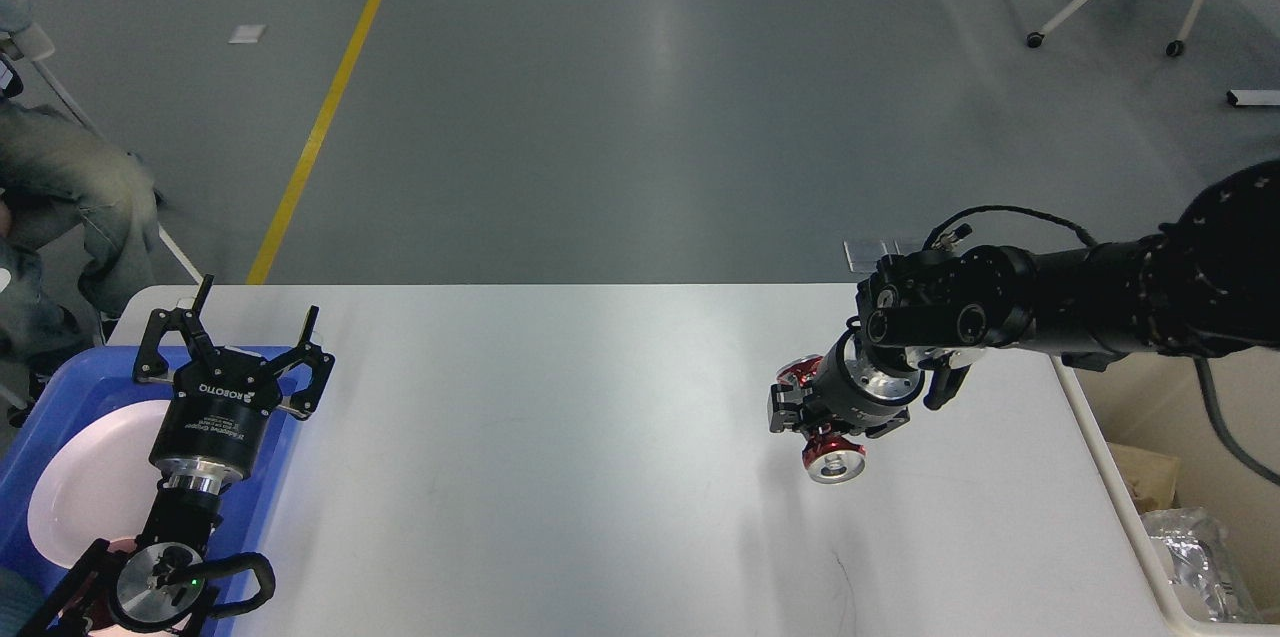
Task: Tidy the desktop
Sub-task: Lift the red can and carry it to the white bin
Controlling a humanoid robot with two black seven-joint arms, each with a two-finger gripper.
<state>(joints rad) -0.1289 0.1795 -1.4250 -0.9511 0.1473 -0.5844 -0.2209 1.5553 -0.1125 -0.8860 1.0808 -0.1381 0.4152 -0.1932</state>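
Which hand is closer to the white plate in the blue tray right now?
Left. The left hand hangs open over the blue tray, just above the white plate. The right hand is far across the desktop, closed around a red drink can.

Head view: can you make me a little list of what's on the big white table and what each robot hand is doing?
table: large smooth white desktop
left gripper: open, empty, above blue plastic tray
tray holds: round white plate
right gripper: shut on red and silver drink can
beside table, right: cream-white bin with crumpled foil
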